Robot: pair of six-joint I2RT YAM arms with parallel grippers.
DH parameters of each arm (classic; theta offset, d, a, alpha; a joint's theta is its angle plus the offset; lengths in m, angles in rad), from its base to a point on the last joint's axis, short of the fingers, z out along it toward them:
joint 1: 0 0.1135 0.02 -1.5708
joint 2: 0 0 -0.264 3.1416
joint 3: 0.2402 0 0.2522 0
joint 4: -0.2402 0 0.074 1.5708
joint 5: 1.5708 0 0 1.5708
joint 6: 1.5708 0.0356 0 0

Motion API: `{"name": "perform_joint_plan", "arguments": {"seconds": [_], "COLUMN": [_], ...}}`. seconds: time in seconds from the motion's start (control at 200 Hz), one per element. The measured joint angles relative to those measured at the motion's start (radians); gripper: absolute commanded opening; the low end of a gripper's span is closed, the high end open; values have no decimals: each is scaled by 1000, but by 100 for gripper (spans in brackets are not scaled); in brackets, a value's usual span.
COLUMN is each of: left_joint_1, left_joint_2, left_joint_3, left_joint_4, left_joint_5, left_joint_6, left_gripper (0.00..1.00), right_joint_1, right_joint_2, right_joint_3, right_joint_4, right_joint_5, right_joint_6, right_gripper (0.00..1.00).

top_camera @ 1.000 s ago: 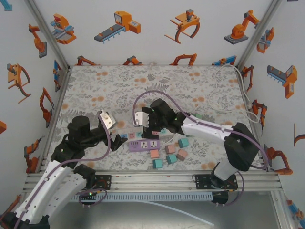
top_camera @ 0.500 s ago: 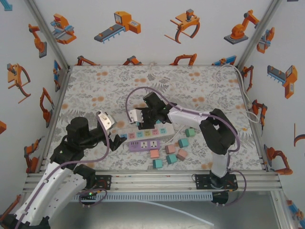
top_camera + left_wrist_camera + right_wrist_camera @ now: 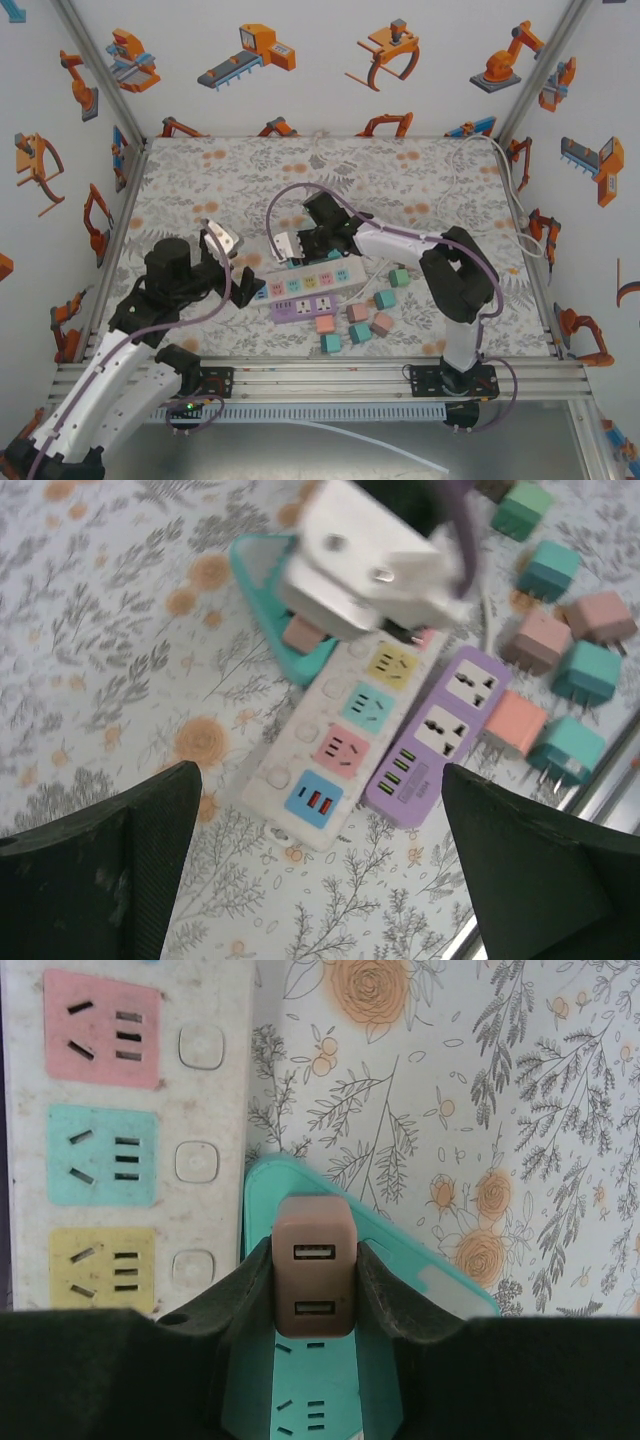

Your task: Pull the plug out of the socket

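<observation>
In the right wrist view a brown plug (image 3: 314, 1278) with two USB ports stands in a teal socket (image 3: 430, 1275) on the flowered table. My right gripper (image 3: 314, 1260) is shut on the plug, one dark finger pressed against each side. From above, the right gripper (image 3: 297, 254) reaches left, just behind the white power strip (image 3: 315, 278). My left gripper (image 3: 325, 880) hangs open above the blue USB end of that strip, holding nothing. Its view also catches the plug (image 3: 303, 635) and the teal socket (image 3: 258, 572) under the right gripper's white body.
A purple power strip (image 3: 300, 305) lies in front of the white one. Several loose pink and teal plugs (image 3: 355, 322) sit to its right. A white cable (image 3: 470, 180) runs along the back right. Patterned walls close in the table.
My right gripper has shut on the brown plug after moving left over the teal socket. The left gripper has edged a little toward the strips and stays open.
</observation>
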Motion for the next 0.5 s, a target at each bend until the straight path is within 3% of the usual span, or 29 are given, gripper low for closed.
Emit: {"name": "perform_joint_plan", "arguments": {"seconds": [0.12, 0.24, 0.501], "left_joint_1": [5, 19, 37], "left_joint_2": [119, 229, 608], "left_joint_3": [61, 50, 77], "left_joint_4": [35, 158, 431], "left_joint_5": [-90, -86, 6], "left_joint_6": [-211, -405, -643], "left_gripper": [98, 100, 78], "right_joint_1": [-1, -1, -6], "right_joint_2": [-35, -53, -55], "right_joint_3": [-35, -66, -74], "right_joint_4": [-19, -22, -18], "right_joint_5": [-10, -47, -90], "right_joint_6": [-35, -78, -140], "right_gripper": [21, 21, 21]}}
